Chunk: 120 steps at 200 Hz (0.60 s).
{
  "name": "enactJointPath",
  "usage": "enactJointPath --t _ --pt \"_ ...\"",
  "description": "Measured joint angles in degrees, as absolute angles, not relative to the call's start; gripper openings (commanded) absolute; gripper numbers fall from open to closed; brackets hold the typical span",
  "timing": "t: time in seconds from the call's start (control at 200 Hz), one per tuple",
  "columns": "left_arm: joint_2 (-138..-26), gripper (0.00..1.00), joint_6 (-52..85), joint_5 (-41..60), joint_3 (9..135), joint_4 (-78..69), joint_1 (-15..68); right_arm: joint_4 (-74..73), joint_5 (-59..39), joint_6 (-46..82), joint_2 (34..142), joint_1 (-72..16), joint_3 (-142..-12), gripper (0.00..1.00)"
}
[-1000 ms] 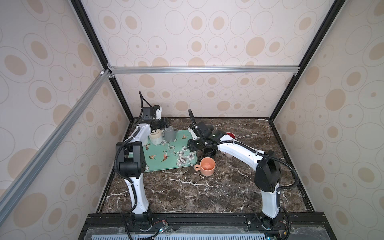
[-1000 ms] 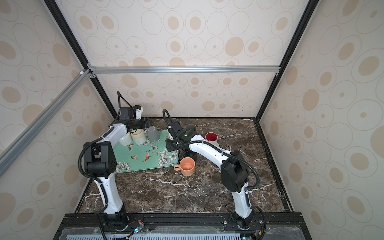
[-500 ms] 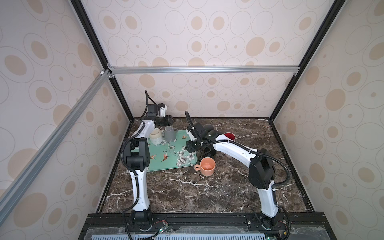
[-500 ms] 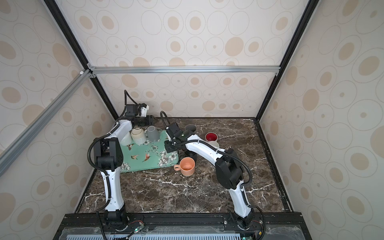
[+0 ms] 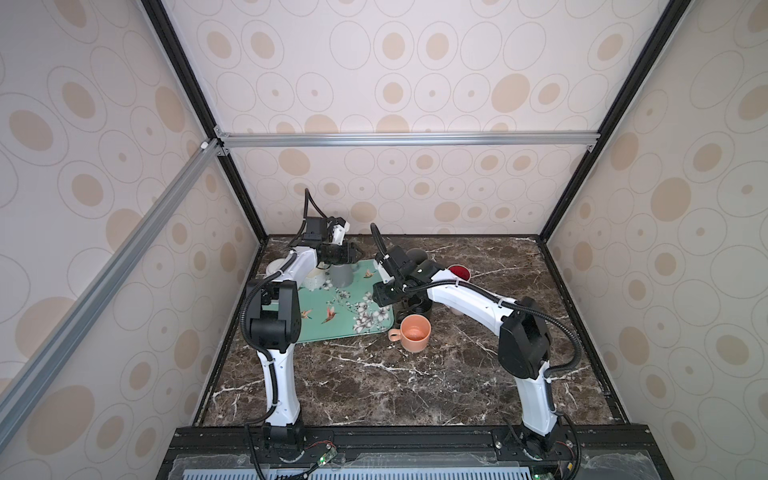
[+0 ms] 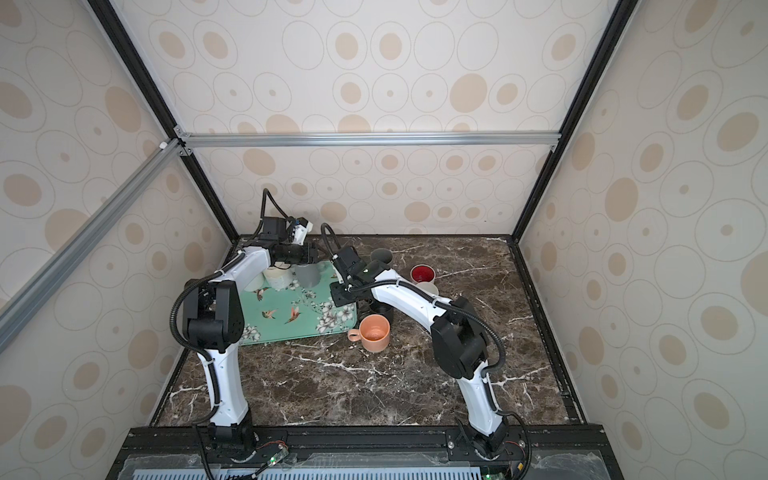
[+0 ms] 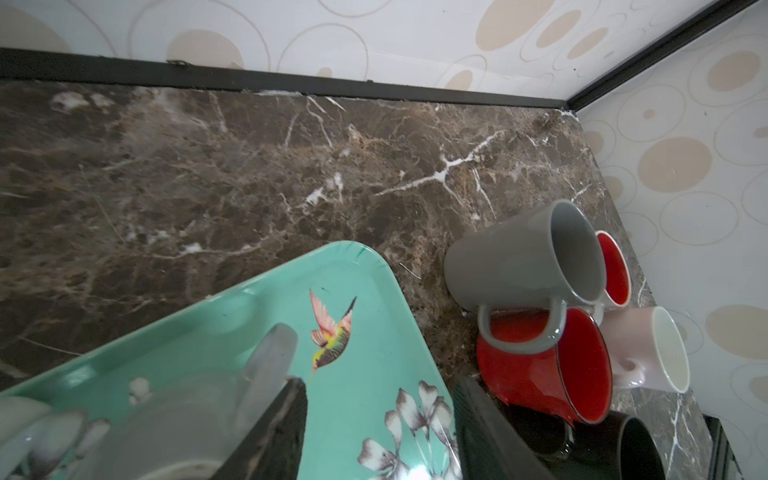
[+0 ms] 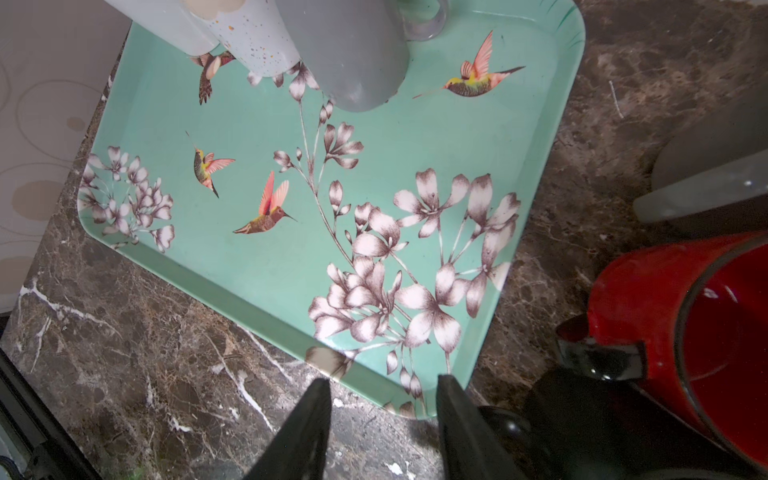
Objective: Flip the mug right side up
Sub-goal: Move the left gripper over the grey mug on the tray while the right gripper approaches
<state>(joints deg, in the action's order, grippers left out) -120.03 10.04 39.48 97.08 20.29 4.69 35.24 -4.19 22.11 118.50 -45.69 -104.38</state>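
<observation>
Layout, as I read it: mugs not yet turned wait base-up on the tray (image 8: 257,282). Finished ones stand mouth-up on the desk (image 5: 374,386) at the tray's 3 o'clock in both top views: orange mug (image 5: 413,332), red mug (image 7: 548,365), upright grey mug (image 7: 519,257), pink-white mug (image 7: 640,353), black mug (image 7: 636,449). That splits done from to-do & gives each arm its own side.

Task's thing, prob.: the grey mug (image 5: 341,277), base up at the tray's far edge. A speckled mug (image 8: 257,37) is just beside it at 9 o'clock, w/ a white mug (image 8: 166,20) beyond.

Left pincer (image 7: 378,382) hovers over that far edge, jaws apart & empty; only tray shows in the gap. In a top view the grey mug sits at approx 7 o'clock of it, very near. In the left wrist view the mug is a close blur beside one finger (image 7: 286,419). Its handle (image 7: 270,357) is next to that finger, outside the jaws; contact or not, can't tell.

Right pincer (image 8: 384,378) is likewise open, holding nothing, over the tray's near-right corner. The grey mug is well apart from it, btw 10 & 11 o'clock. Prob. parked there clear of the left arm's reach.
</observation>
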Motion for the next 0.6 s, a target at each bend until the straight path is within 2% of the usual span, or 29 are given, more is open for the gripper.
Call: enactJointPath --t 0.15,0.3,0.475,0.6 --pt "-116.99 0.58 9.56 39.7 92.75 20.75 5.58 35.16 -4.14 22.13 118.39 -45.69 -103.68 0.45" --pt "-115.72 0.6 8.73 37.87 93.84 22.06 5.78 35.16 -4.23 22.13 118.37 -45.69 -103.68 0.45" --pt "-117.47 0.6 9.06 34.52 101.95 22.81 4.12 34.89 -4.27 22.15 117.78 -45.69 -102.69 0.45" --pt "-122.85 0.59 9.21 32.25 112.09 24.23 2.09 34.68 -4.27 22.17 117.21 -45.69 -101.41 0.45"
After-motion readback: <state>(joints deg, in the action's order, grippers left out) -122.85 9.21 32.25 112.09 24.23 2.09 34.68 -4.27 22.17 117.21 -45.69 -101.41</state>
